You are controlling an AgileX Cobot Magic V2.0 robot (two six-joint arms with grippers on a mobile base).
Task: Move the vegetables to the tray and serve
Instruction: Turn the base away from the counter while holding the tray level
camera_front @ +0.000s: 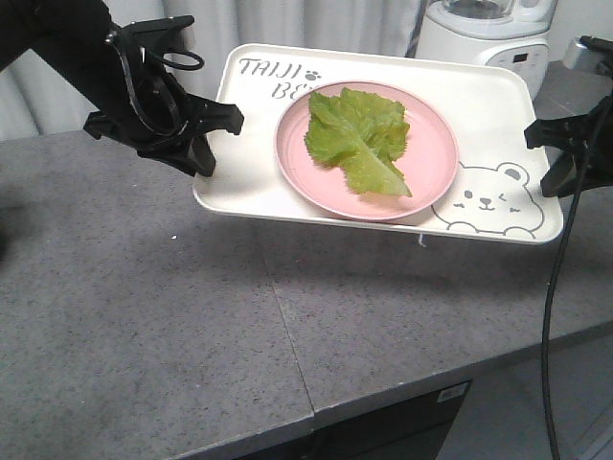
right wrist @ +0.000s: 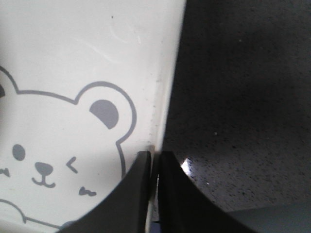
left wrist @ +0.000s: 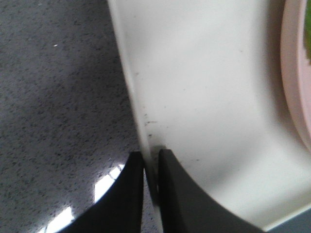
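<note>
The cream-white tray (camera_front: pixel 498 105) with its bear drawing hangs in the air above the grey counter, tilted a little toward the camera. On it sits a round pink plate (camera_front: pixel 431 168) carrying the vegetables (camera_front: pixel 359 139), one green ruffled lettuce leaf. My left gripper (camera_front: pixel 213 134) is shut on the tray's left rim (left wrist: pixel 141 116), one finger inside the rim and one outside. At the other end my right gripper (camera_front: pixel 551 144) is shut on the tray's right rim (right wrist: pixel 163 87), beside the bear's ear. The plate's edge (left wrist: pixel 291 73) shows in the left wrist view.
The speckled grey counter (camera_front: pixel 192 316) runs under the tray, with a seam down its middle and its front edge at the lower right. A white blender (camera_front: pixel 488 34) stands behind the tray at the back right. A black cable (camera_front: pixel 556 287) hangs from the right arm.
</note>
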